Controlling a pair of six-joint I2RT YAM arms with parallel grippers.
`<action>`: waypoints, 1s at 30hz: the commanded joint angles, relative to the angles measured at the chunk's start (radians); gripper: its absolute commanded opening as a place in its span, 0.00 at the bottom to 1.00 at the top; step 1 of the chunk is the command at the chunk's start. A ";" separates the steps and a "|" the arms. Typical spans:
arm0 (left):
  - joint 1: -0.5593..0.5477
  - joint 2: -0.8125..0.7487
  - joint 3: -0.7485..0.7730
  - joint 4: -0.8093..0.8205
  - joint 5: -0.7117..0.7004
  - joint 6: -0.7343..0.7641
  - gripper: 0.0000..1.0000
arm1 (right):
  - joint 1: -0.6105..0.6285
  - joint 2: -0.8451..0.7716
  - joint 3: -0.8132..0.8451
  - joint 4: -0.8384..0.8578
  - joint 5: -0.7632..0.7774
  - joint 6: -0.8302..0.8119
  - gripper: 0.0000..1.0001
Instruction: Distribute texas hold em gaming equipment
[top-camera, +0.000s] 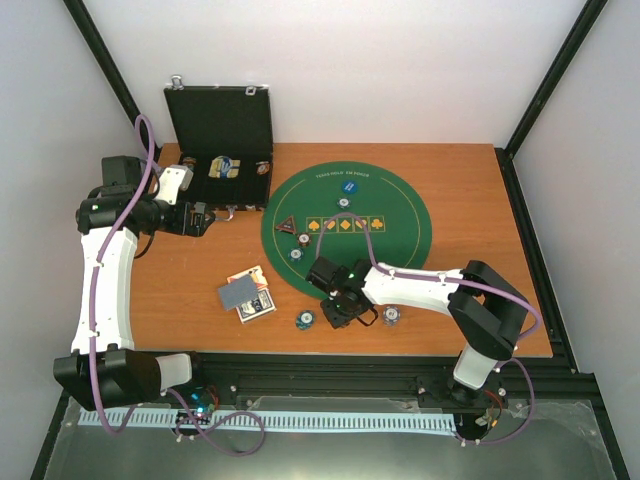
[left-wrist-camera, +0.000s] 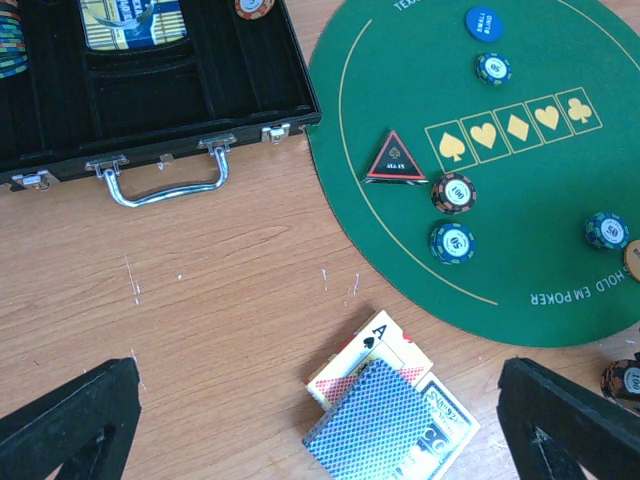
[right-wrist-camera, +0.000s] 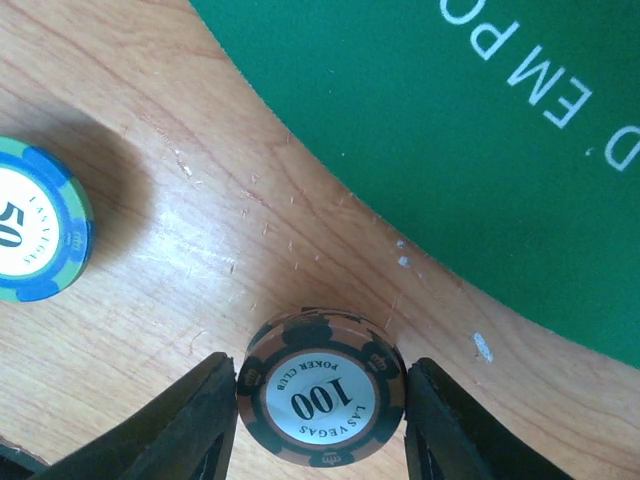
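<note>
A brown striped "100" poker chip (right-wrist-camera: 322, 392) lies on the wood just off the green mat (right-wrist-camera: 450, 150). My right gripper (right-wrist-camera: 322, 400) straddles it, open, one finger hard against each side with a hairline gap on the right. A blue "50" chip (right-wrist-camera: 35, 235) lies to its left. Seen from above, the right gripper (top-camera: 338, 312) is between two chips (top-camera: 305, 320) (top-camera: 392, 315). The playing cards (left-wrist-camera: 385, 425) lie stacked below my open, empty left gripper (left-wrist-camera: 318, 370). On the mat are a triangular token (left-wrist-camera: 396, 160), a blue disc (left-wrist-camera: 484, 24) and striped chips (left-wrist-camera: 453, 192).
The black hinged case (top-camera: 220, 125) stands open at the table's back left, with chips and a card box inside. My left gripper (top-camera: 200, 218) hovers just in front of it. The round mat (top-camera: 400, 215) covers the table's middle. Black frame posts rise at the back corners.
</note>
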 joint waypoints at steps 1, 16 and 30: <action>0.007 -0.025 0.012 0.000 0.012 0.004 1.00 | 0.010 0.010 -0.010 0.012 0.013 0.006 0.44; 0.008 -0.022 0.014 0.001 0.005 0.005 1.00 | 0.010 0.016 -0.016 0.009 0.030 0.005 0.52; 0.006 -0.020 0.014 0.004 0.009 0.002 1.00 | 0.010 -0.007 -0.002 -0.005 0.041 0.012 0.29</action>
